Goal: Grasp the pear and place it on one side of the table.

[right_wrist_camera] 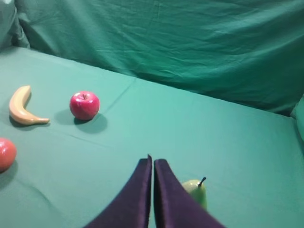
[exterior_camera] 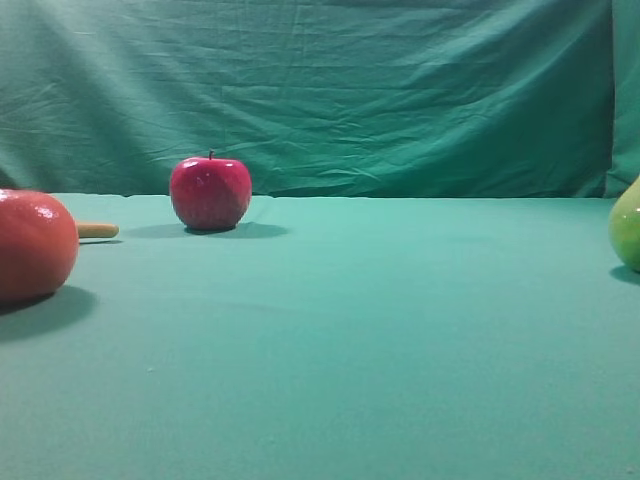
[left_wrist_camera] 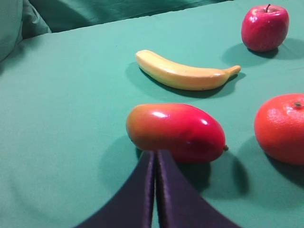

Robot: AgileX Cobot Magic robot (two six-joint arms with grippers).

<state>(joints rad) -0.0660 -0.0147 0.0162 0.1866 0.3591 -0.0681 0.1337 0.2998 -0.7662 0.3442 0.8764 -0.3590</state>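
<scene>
The yellow-green pear [right_wrist_camera: 197,191] stands upright on the teal table [right_wrist_camera: 228,137], its dark stem showing. Only its left flank shows at the right edge of the exterior view, pear [exterior_camera: 628,228]. My right gripper [right_wrist_camera: 153,162] is shut with nothing between its dark fingers; it hangs above the cloth, and the pear stands free just right of and behind the right finger, partly hidden by it. My left gripper [left_wrist_camera: 156,154] is shut and empty, its tips close in front of a red-orange mango [left_wrist_camera: 175,132]. Neither arm shows in the exterior view.
A red apple [exterior_camera: 210,192] stands at the back left. A banana [left_wrist_camera: 183,73] lies between apple and mango. A large orange-red round fruit [exterior_camera: 34,245] sits at the left. The wrinkled green backdrop [exterior_camera: 330,90] closes the far side.
</scene>
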